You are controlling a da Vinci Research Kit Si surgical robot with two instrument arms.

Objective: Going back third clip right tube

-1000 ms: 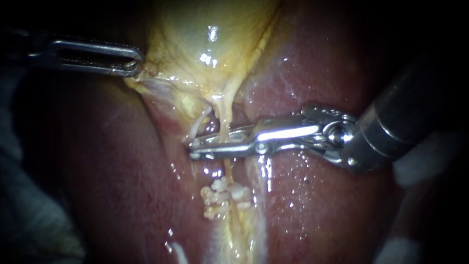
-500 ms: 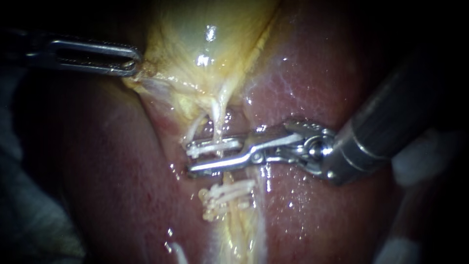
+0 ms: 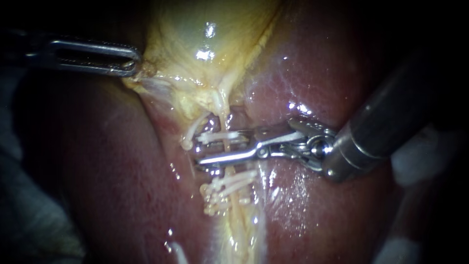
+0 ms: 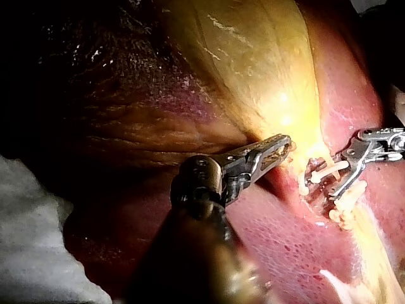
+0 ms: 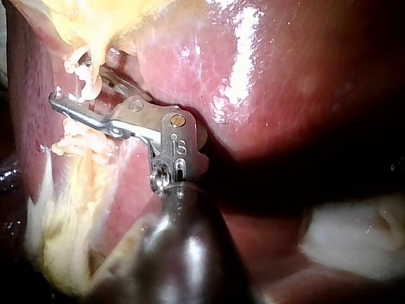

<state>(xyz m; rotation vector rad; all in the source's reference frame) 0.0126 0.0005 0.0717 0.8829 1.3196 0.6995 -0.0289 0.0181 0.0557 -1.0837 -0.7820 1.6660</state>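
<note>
Item: right instrument (image 3: 221, 147), entering from the right over the liver (image 3: 317, 205); its hand was spread, a clear gap between the two jaws and nothing pinched. Item: third clip (image 3: 219, 137), white, set across the right tube (image 3: 223, 122) just below the gallbladder (image 3: 195, 34). It lay level with the upper jaw, and whether it touched that jaw could not be told. The lower jaw crossed the same tube just under the clip. Item: lower clips (image 3: 227, 188), a white cluster on the tube nearer the camera, apart from the jaws. Item: left instrument (image 3: 131, 62), from the left, hand pressed onto the gallbladder's edge and holding it out sideways. Step in hand, by judgement: the clip looked seated and released, so withdrawal was due. Next move would call for a straight pull back along the shaft, jaws kept apart, with the lower jaw sliding off the tube without dragging the clip.
</note>
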